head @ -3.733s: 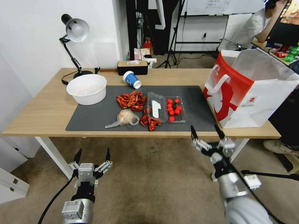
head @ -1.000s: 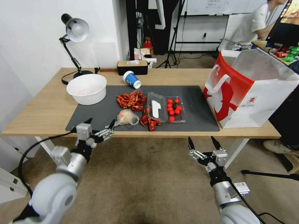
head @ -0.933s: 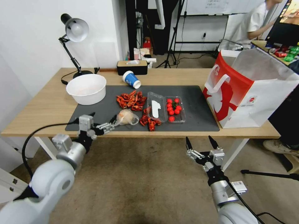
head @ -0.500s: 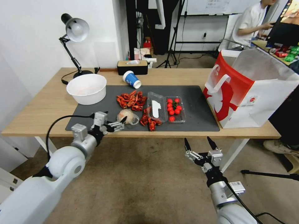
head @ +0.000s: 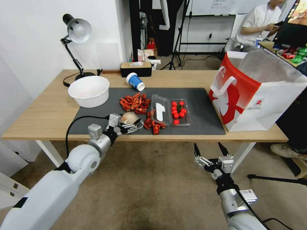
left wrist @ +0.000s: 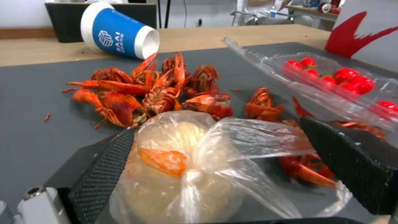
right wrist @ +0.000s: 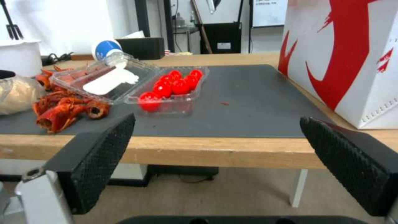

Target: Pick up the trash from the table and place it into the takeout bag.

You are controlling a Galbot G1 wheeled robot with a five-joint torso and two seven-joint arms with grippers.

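Light-wood table (head: 48, 111): grey mat (head: 204, 105), takeout bag (head: 255, 92), lamp (head: 76, 32).

A large white bowl (head: 89, 91) sits near the far-left corner of the mat, a black desk lamp (head: 76, 35) behind it. Red crayfish shells (head: 135, 103) lie heaped mid-mat beside an open clear box of tomatoes (head: 179, 111). What looks like a tissue box (head: 136, 69) stands farther back.
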